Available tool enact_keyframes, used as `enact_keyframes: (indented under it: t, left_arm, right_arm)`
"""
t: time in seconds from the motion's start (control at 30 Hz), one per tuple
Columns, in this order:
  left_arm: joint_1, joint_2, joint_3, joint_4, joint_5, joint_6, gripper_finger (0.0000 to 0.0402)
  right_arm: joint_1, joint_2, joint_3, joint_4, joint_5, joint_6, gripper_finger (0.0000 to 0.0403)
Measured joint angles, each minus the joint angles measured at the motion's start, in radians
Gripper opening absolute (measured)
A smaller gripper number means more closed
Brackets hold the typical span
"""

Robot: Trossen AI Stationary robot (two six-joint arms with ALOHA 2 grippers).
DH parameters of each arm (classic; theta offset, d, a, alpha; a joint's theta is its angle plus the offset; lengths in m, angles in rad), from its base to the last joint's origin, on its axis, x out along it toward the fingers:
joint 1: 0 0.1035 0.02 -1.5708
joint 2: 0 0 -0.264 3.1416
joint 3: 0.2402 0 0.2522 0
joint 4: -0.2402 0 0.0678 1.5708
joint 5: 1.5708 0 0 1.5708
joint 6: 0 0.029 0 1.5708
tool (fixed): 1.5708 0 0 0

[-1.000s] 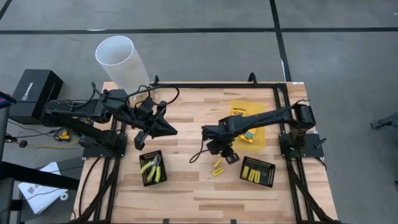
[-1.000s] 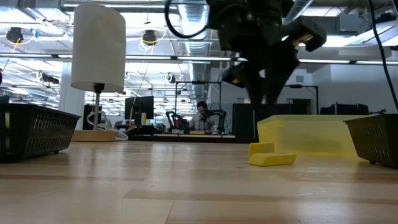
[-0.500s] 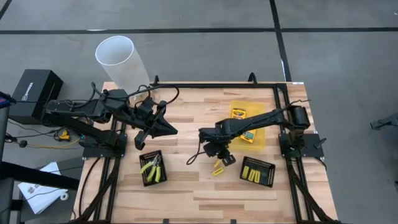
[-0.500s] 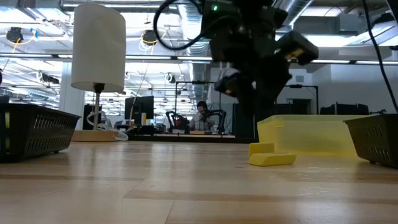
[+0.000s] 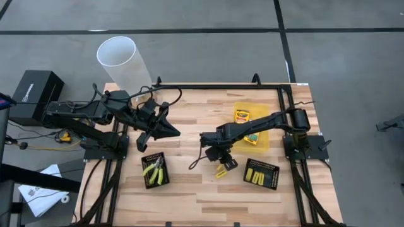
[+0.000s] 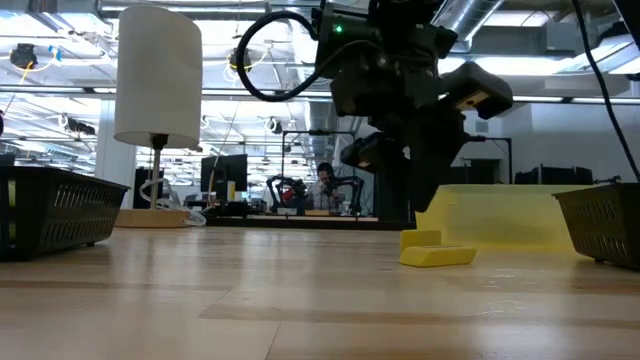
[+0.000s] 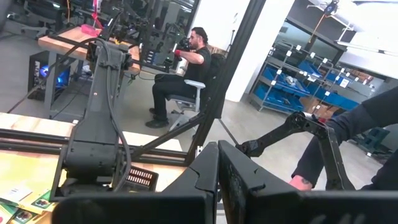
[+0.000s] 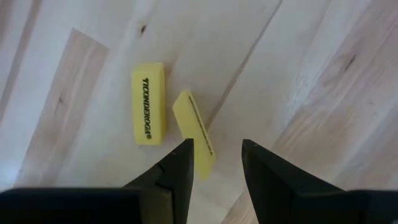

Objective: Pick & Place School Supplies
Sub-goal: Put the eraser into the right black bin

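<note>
Yellow sticks [image 8: 149,112] lie near the table's middle, left of a black tray [image 5: 261,174], where the empty, parted right gripper [image 8: 216,163] should be centred over one before closing.

The dark right arm reaches from the table's right edge toward its middle, its two-finger right gripper [image 5: 221,161] pointing down with fingers parted and nothing between them. The dark left arm waits folded at the left side, its left gripper [image 5: 175,132] closed.
</note>
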State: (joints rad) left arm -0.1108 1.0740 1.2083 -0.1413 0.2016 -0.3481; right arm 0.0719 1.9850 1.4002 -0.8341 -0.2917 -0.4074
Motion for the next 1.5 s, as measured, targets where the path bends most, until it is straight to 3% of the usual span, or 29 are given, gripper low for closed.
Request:
enact_keyframes:
  t: [1.17,1.5]
  left_arm:
    - [0.0,0.0,0.0,-0.001,0.004,0.0,0.0001]
    - [0.0,0.0,0.0,-0.019,0.003,0.0,0.0001]
  right_arm:
    - [0.024,0.0,-0.064,0.088,-0.049,0.026,0.0127]
    - [0.023,0.088,-0.06,0.097,-0.072,0.058,0.0127]
